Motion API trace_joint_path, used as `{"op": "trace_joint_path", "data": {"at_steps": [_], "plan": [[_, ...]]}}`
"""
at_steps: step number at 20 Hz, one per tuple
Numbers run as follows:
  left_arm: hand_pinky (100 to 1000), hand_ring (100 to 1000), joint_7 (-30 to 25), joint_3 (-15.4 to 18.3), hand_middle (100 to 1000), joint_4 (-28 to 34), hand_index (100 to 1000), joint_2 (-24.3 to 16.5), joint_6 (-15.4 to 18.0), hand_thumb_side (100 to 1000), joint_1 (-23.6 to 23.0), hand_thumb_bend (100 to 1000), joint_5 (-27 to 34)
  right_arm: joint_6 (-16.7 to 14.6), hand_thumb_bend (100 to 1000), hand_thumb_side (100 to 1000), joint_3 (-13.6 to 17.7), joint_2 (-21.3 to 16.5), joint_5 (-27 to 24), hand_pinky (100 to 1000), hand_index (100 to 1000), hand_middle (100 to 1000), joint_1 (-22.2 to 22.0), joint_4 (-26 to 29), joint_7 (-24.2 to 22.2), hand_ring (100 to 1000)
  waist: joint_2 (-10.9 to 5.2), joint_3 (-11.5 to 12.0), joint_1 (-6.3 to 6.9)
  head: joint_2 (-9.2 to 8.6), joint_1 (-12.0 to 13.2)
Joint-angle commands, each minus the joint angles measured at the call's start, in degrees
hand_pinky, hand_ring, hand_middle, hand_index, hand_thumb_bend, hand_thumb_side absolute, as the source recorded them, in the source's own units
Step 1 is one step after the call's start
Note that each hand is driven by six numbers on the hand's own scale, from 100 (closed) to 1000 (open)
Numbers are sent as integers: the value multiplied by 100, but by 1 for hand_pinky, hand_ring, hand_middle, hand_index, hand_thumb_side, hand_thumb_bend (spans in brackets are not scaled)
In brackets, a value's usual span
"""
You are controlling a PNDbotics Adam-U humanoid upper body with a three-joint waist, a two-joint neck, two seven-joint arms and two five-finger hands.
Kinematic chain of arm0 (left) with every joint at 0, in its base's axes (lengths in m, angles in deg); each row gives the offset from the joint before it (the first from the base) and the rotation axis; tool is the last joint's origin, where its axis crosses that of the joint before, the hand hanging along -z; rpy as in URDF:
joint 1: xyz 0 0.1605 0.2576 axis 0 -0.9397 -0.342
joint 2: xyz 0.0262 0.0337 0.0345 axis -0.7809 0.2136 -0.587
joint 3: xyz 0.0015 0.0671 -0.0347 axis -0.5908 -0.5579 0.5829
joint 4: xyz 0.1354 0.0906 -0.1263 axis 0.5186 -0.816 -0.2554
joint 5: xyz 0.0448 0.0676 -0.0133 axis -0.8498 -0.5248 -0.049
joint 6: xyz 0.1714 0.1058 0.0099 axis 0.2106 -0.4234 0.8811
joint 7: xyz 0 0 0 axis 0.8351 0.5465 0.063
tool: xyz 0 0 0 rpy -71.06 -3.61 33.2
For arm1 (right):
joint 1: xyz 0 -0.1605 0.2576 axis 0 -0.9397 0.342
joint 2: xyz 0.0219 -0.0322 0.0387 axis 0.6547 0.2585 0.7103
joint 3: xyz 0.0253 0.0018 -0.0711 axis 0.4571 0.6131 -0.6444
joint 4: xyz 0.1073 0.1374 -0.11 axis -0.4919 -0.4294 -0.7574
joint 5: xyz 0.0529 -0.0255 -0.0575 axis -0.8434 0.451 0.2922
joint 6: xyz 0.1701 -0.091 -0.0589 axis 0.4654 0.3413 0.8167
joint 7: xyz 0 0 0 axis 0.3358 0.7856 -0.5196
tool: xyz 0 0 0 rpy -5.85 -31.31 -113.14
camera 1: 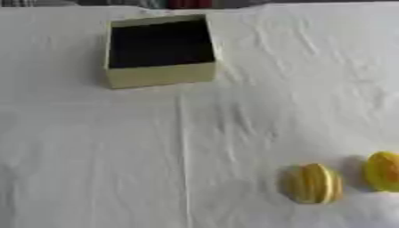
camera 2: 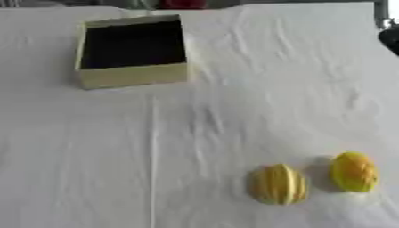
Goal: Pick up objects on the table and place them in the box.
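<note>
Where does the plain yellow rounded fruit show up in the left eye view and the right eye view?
Left eye view: plain yellow rounded fruit cut by the right edge, low.
Right eye view: whole, lower right, in from the edge.
Shared landmark: the striped yellow ribbed fruit just to its left and slightly nearer, apart from it.

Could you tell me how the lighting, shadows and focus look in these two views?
Left eye view: soft and even light, no glare, everything slightly blurred; the box interior reads solid black. Right eye view: the same softness; faint shadows fall left of the ribbed yellow object and the smooth yellow object; a dark blurred shape at the upper right edge cannot be identified.
</note>
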Motion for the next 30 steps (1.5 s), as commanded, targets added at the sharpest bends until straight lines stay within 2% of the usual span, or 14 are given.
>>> {"op": "trace_joint_path", "data": {"at_steps": [1, 5, 10, 16, 19, 24, 30], "plan": [[825, 791, -27, 52, 710, 92, 838, -58, -12, 626, 9, 227, 30, 3, 154, 535, 78, -209, 43, 854, 857, 726, 33, 95, 4, 825, -100, -5, -6, -8, -22], [825, 792, -44, 49, 711, 92, 839, -82, 0, 624, 22, 227, 36, -11, 174, 531, 51, -331, 92, 853, 856, 731, -10, 95, -38, 824, -108, -8, -1, 25, -3], [825, 792, -55, 42, 712, 92, 839, -113, 2, 627, 0, 225, 34, -19, 206, 541, -109, -959, 374, 853, 868, 751, -241, 95, -336, 826, -116, -34, -18, 55, 16], [826, 792, -74, 30, 713, 92, 840, -151, 4, 627, -4, 224, 33, 198, 264, 579, -271, -1808, 1026, 853, 881, 788, -617, 95, -1348, 834, -118, -66, -47, 24, 1], [826, 793, -82, 23, 713, 92, 840, -158, 2, 629, -11, 222, 35, 218, 284, 584, -369, -2094, 1280, 853, 882, 800, -758, 95, -1660, 839, -113, -79, -61, -2, -7], [827, 793, -91, 16, 714, 92, 840, -171, 9, 629, 5, 222, 41, 117, 310, 578, -556, -2381, 1583, 854, 885, 821, -870, 95, -2060, 849, -102, -86, -68, -28, -32], [827, 793, -105, 13, 714, 92, 840, -167, 7, 630, -9, 220, 50, 46, 342, 554, -651, -2451, 1792, 857, 891, 836, -926, 95, -2434, 859, -101, -108, -60, -57, -81]]}}
